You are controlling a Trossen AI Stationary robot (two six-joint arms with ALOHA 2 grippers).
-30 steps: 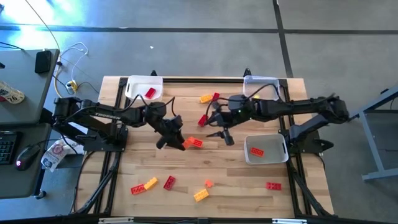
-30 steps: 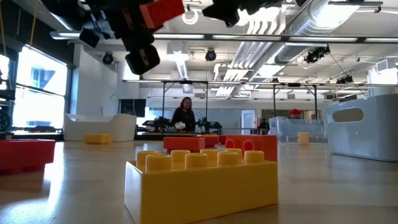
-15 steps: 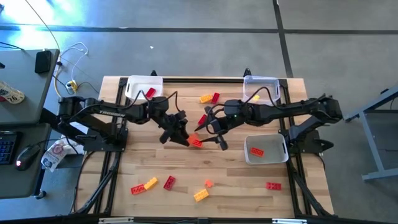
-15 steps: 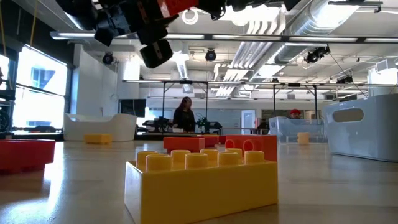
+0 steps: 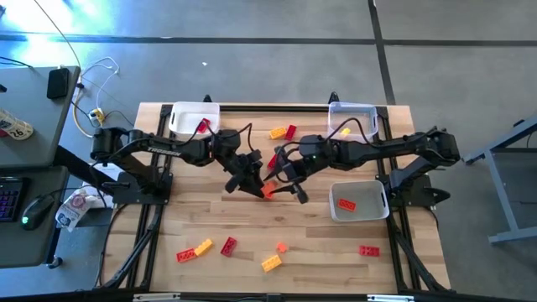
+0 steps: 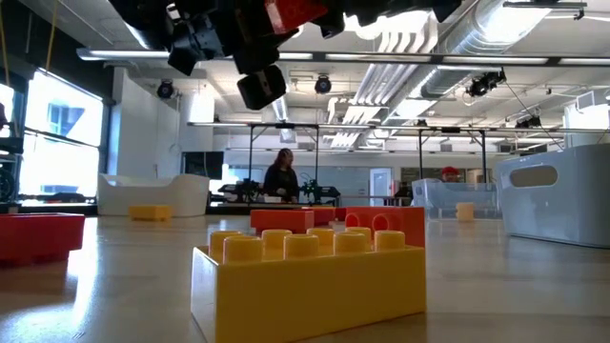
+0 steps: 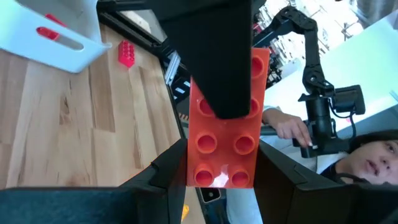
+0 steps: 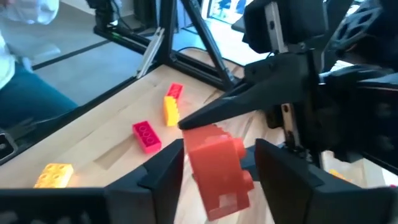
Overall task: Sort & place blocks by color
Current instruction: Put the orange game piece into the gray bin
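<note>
The left gripper (image 5: 256, 180) has carried its glossy, studded orange brick (image 5: 267, 190) right, meeting the right gripper (image 5: 281, 172), whose fingers stand wide around it.

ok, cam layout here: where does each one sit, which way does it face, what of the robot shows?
High: overhead, straight down on the table; both arms, left claw meeting right claw at centre.
Low: table height, level into the room past a yellow block; arms at the top edge.
Left wrist: along its own fingers, shut on the orange block.
Right wrist: past its own open fingers at the same orange block.
Shared: both wrist views show the orange block mid-handover.
</note>
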